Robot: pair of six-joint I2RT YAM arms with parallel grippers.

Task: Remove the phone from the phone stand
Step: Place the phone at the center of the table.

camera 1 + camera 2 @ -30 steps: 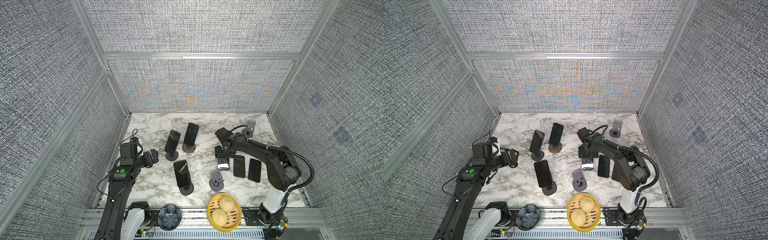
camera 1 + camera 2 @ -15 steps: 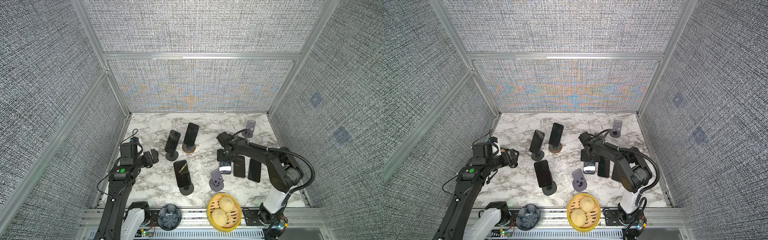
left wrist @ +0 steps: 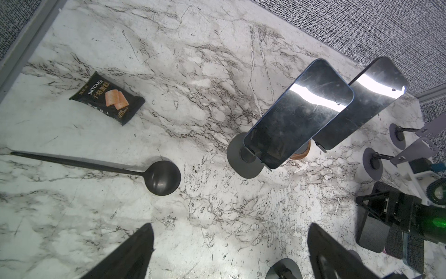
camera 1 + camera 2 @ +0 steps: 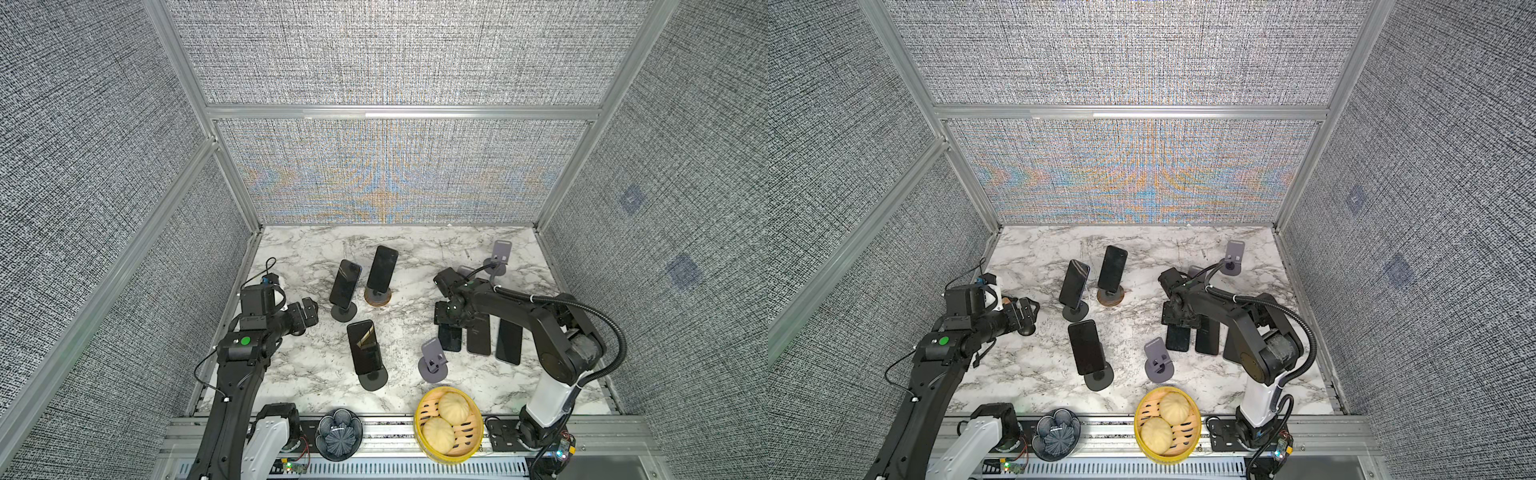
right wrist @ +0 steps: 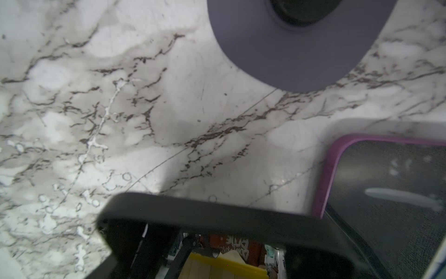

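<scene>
Since the right gripper [image 4: 448, 321] is clamped on the top end of the phone [image 4: 450, 341], that one's not let go yet. Over the last second it's come down from higher up, centre-right in both top views, toward the table [image 4: 299, 374], and the phone now lies in line with two flat phones [image 4: 478, 340] just to its right. In the right wrist view the phone [image 5: 217, 213] runs across the bottom of frame with a purple case [image 5: 328, 174] right beside it. I think it's touching the marble or nearly, but that angle's too poor to swear by. Empty stand [image 4: 432, 363] sits just lower left of it, so I'd say the removal itself is done and only the letting go is left. Left gripper [image 4: 308, 314], mid-left, hasn't budged, fingers spread wide with nothing in them. Three propped phones [image 4: 344, 283] left of centre are where they were.
</scene>
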